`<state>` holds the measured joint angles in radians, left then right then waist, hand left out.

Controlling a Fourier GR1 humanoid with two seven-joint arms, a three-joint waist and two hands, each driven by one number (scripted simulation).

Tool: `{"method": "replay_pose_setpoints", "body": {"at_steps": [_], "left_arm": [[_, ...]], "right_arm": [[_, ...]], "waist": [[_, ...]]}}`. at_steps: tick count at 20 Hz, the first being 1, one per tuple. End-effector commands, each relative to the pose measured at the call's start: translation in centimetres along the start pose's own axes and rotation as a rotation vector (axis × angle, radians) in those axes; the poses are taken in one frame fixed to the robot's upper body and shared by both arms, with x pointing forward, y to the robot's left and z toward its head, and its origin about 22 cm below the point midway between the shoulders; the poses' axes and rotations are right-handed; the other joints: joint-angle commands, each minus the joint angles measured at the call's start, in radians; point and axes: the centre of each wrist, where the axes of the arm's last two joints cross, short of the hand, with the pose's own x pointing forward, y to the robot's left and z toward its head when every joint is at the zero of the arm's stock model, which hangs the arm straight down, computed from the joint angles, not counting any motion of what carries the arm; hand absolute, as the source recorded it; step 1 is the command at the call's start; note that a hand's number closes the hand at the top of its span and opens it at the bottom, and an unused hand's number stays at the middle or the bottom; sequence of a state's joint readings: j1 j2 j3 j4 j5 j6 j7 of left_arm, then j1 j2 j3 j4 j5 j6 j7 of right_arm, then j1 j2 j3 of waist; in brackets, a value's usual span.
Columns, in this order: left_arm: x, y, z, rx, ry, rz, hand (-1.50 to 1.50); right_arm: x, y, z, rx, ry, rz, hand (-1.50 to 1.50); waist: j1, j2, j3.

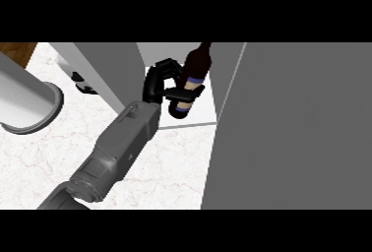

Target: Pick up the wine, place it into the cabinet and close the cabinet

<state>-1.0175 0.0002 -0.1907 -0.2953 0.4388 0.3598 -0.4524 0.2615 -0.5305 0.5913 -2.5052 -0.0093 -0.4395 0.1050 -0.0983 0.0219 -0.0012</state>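
The wine bottle (pixel 196 64) is dark, with a tan and blue label around its lower body. It stands inside the cabinet's opening, over the pale cabinet floor (pixel 205 110), with its neck pointing away from me. My left hand (pixel 155 83) is shut on it: the fingers curl round the far side and the thumb crosses the label. Whether the base rests on the floor I cannot tell. The grey cabinet door (pixel 291 123) stands open at the right, filling that side of the view. My right hand shows nowhere.
The cabinet's grey left wall (pixel 109 66) stands just left of my hand. A large grey cylinder (pixel 29 106) sits on the marble counter (pixel 167 167) at the far left. A small black and white object (pixel 83 83) is partly hidden behind the wall.
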Motion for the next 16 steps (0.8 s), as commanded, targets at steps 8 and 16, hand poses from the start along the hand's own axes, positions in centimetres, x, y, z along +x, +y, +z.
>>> {"method": "replay_pose_setpoints", "body": {"at_steps": [8, 16], "left_arm": [[1.1, 2.1, -1.7, 0.085, -0.037, -0.078, 1.5], [1.4, 3.1, -2.2, 0.131, -0.082, -0.191, -1.5]], "right_arm": [[2.5, 0.2, 1.1, 0.044, -0.024, -0.128, -1.5], [2.0, 0.0, 1.0, 0.049, -0.021, -0.122, -1.5]], "waist": [[-0.02, 0.014, 0.0], [-0.019, 0.018, 0.0]]}}
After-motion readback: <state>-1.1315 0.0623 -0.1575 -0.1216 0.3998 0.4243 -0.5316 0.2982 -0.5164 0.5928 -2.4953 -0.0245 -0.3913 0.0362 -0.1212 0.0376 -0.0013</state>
